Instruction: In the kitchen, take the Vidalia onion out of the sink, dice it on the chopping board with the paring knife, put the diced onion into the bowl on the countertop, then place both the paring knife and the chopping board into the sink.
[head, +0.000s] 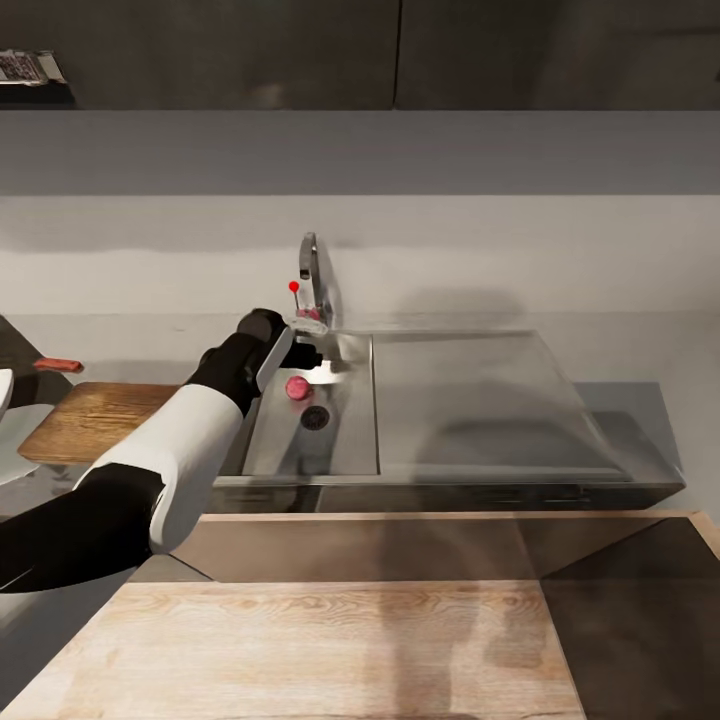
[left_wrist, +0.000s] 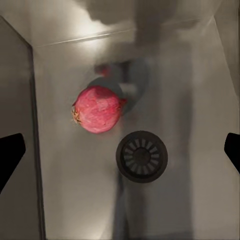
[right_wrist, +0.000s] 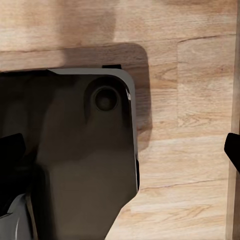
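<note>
The Vidalia onion (head: 298, 388), a small pinkish-red bulb, lies on the floor of the sink (head: 460, 400) basin, just beside the round dark drain (head: 315, 417). My left gripper (head: 303, 352) hangs over the basin a little above the onion. In the left wrist view the onion (left_wrist: 98, 108) lies below the left gripper (left_wrist: 120, 152), whose fingertips (left_wrist: 10, 155) are spread wide, open and empty. The chopping board (head: 95, 420) lies on the countertop (head: 640, 350) left of the sink. The paring knife (head: 57, 365) rests behind it. The white bowl (head: 10, 440) peeks in at the left edge. My right gripper (right_wrist: 122, 150) is open over wooden floor.
The curved chrome faucet (head: 312, 270) with its tiny red knob (head: 294, 286) rises behind the basin, close to my left wrist. The flat drainboard wing extends right. A light wooden surface (head: 350, 640) lies between me and the counter. The right wrist view shows my dark base (right_wrist: 75, 150).
</note>
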